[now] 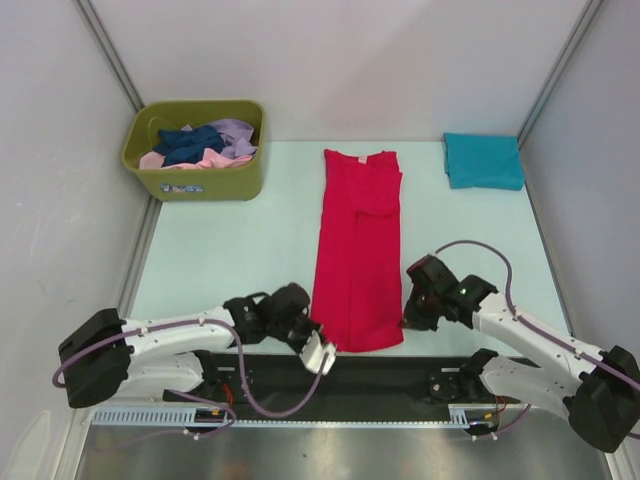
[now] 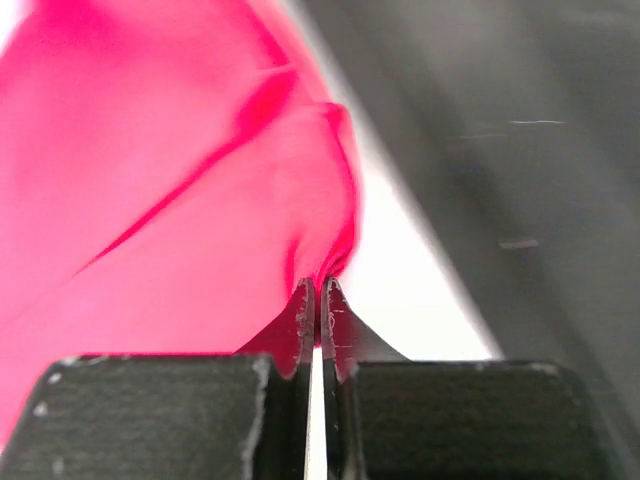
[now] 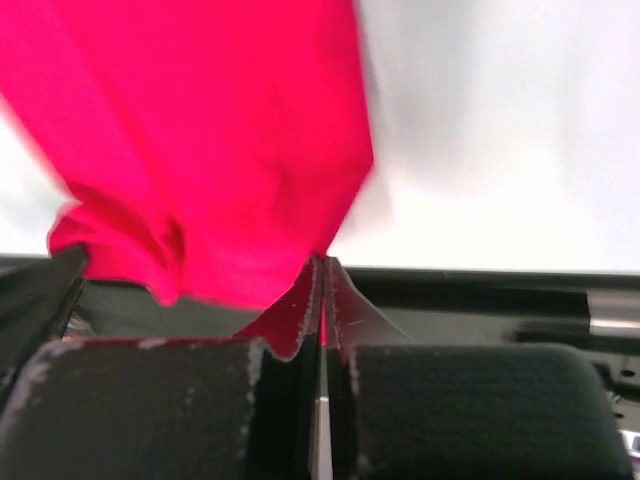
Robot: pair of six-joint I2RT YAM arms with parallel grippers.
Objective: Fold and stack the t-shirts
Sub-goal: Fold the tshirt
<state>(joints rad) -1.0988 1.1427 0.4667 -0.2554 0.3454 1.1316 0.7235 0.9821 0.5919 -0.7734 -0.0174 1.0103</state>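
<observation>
The bright red t-shirt [image 1: 358, 250] lies folded into a long strip down the middle of the table, collar at the far end. My left gripper [image 1: 320, 352] is shut on its near left corner [image 2: 320, 250]. My right gripper [image 1: 408, 318] is shut on its near right corner [image 3: 300, 200]. A folded teal t-shirt [image 1: 483, 160] lies at the far right. Navy, pink and lavender t-shirts [image 1: 205, 143] sit bunched in the bin.
The olive-green plastic bin [image 1: 200, 178] stands at the far left. Grey walls close in both sides and the back. A black rail [image 1: 380, 380] runs along the near edge between the arm bases.
</observation>
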